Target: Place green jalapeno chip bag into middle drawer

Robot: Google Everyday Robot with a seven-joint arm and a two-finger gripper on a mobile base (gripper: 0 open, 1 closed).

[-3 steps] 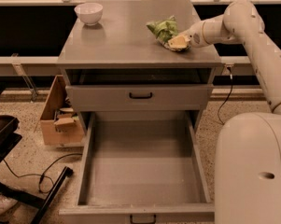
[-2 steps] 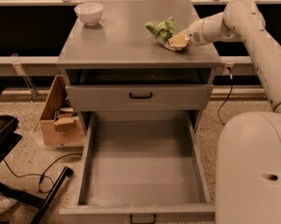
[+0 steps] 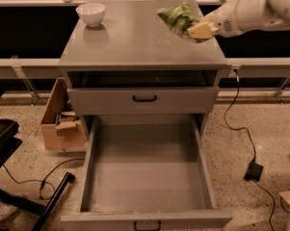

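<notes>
The green jalapeno chip bag [image 3: 177, 17] is a crumpled light-green bag at the back right of the grey cabinet top [image 3: 130, 42], raised slightly off it. My gripper [image 3: 200, 31] comes in from the right on a white arm and is shut on the bag's right end with its tan fingertips. The middle drawer [image 3: 147, 177] is the deep grey drawer pulled fully out below the cabinet front, and nothing lies in it. Its black front handle [image 3: 147, 225] shows at the bottom edge.
A white bowl [image 3: 90, 13] stands at the cabinet top's back left. The shallower drawer [image 3: 144, 99] with a black handle is shut above the open one. A cardboard box [image 3: 62, 126] and a black chair base [image 3: 9, 148] are left; cables [image 3: 250, 170] lie on the floor at right.
My gripper has moved up and to the right with the green bag in it, lifting the bag off the cabinet top. The bowl and the drawers have not moved.
</notes>
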